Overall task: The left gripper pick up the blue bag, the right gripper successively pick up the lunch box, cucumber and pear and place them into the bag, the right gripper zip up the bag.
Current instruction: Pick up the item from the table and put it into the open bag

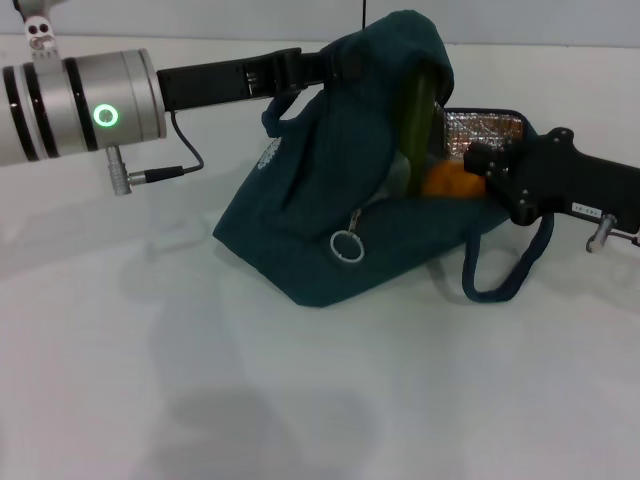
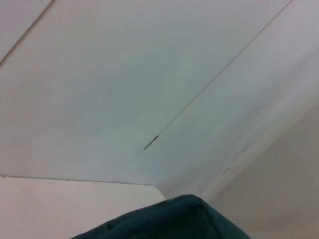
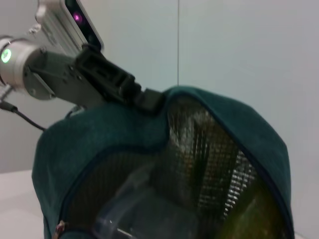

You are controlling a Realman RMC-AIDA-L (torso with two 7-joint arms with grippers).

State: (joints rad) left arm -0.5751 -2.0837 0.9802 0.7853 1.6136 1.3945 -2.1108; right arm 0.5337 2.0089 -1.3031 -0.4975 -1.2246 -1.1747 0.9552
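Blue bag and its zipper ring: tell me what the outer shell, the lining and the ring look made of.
The blue bag has a matte, dark teal shell that creases and sags like woven fabric. Its lining is shiny silver with a fine grid pattern, probably insulating foil. The zipper ring is a thin, pale grey loop with a slight gleam, so likely metal, though coated plastic cannot be excluded.

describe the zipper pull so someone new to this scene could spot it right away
Find the blue bag slumped mid-table, its top gripped by the left end effector. Low on its front hangs the zipper pull, a shiny metal ring, the only bright loop against dark fabric.
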